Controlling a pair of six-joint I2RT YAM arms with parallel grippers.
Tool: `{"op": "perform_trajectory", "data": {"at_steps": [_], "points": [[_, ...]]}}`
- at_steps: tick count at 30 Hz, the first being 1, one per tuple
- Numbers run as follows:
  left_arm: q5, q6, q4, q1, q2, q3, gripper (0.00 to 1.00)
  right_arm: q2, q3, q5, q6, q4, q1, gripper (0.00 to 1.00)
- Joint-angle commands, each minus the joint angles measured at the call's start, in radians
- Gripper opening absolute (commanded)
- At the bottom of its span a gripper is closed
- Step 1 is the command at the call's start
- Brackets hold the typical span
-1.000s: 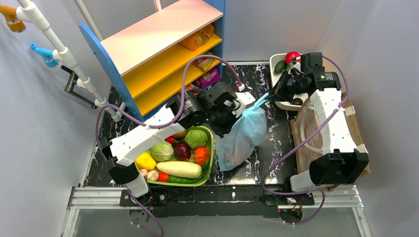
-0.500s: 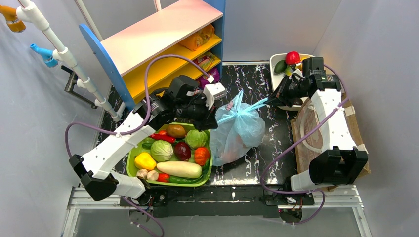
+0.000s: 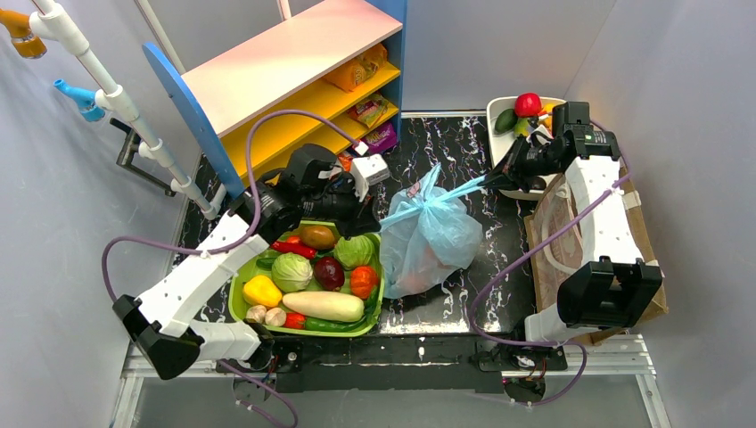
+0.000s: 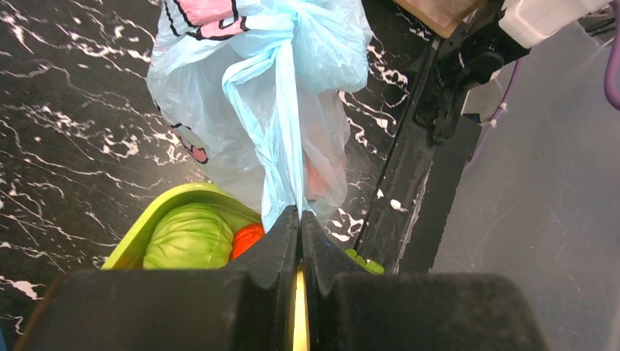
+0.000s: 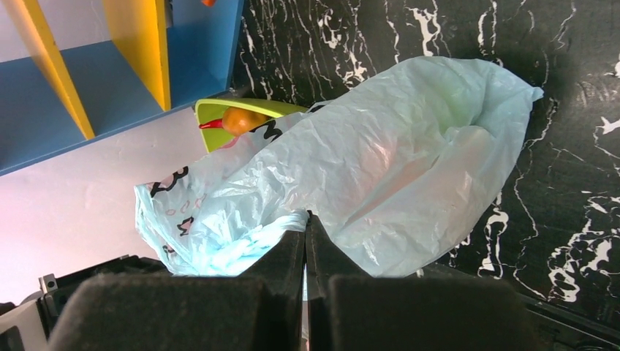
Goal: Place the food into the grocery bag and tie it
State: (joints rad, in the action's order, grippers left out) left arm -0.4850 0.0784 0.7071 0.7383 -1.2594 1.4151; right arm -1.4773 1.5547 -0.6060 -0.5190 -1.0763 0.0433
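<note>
Grocery bag (image 3: 428,236): we see it standing on the black marbled table (image 3: 450,143), just beside the green basket (image 3: 378,301), its neck gathered where the two handles meet.
Left tool (image 4: 300,217): we find its fingers pinched together on one twisted handle, over the basket's rim.
Right tool (image 5: 305,221): clamped on the other handle, which stretches taut.
Food (image 4: 316,178): we make out an orange-red shape through the bag's wall.
</note>
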Motion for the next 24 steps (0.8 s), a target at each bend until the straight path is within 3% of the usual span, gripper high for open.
{"op": "perform_trajectory", "data": {"at_steps": [1,16,20,24], "points": [[0.019,-0.003,0.152,-0.019,0.124,-0.016,0.00,-0.032,0.094,0.189,0.027,0.166,0.101,0.01],[0.312,0.030,-0.056,-0.053,-0.156,0.351,0.00,-0.041,0.349,0.120,-0.137,0.295,0.097,0.01],[0.321,0.025,-0.071,-0.059,-0.183,0.348,0.00,-0.040,0.305,0.125,-0.142,0.284,0.092,0.01],[0.342,0.003,-0.126,-0.071,-0.159,0.220,0.00,-0.025,0.170,0.149,-0.138,0.282,0.080,0.01]]}}
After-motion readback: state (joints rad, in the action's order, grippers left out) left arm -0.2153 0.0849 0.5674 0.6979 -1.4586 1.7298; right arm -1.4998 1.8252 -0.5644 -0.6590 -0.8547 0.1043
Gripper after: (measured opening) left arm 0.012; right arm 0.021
